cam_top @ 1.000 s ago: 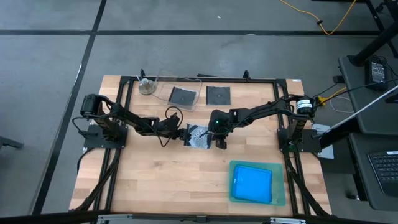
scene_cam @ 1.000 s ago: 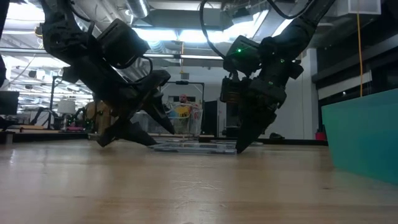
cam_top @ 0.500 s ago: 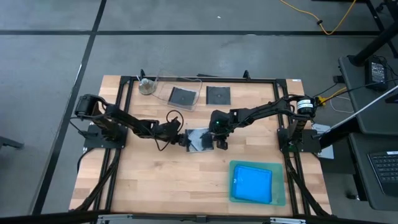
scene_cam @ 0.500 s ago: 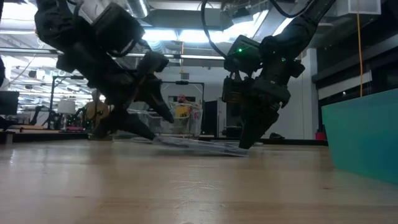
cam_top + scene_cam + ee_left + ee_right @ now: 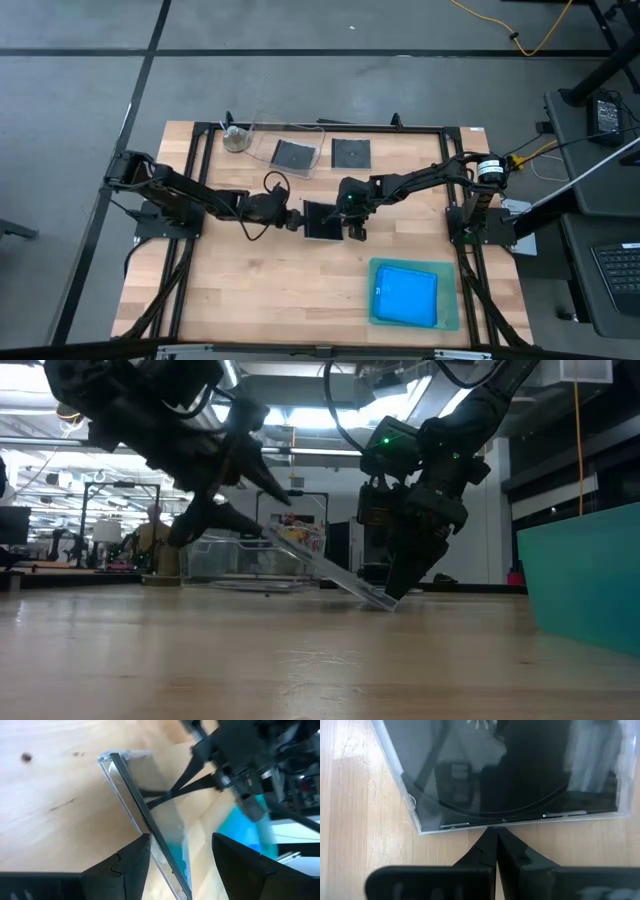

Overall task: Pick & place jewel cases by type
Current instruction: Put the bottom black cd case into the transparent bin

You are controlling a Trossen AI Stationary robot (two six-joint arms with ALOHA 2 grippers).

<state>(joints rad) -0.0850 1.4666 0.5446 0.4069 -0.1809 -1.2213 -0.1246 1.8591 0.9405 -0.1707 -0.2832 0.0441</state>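
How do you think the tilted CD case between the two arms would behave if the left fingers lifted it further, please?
The CD case stays straight while propped on one edge, so probably stiff. Its thin clear plastic looks light, and perhaps slippery. The shut right fingers brace its low edge, suggesting it would pivot up about that edge.

Both arms are matte black, built of slim tubular links joined by bulkier rounded joint housings. The left arm (image 5: 190, 200) carries a black cable loop near its wrist. The right arm (image 5: 420, 180) has a silver-and-orange band at its shoulder joint and a lit green indicator on its wrist housing. Fingers (image 5: 520, 860) are black, tapering, with notched inner edges.
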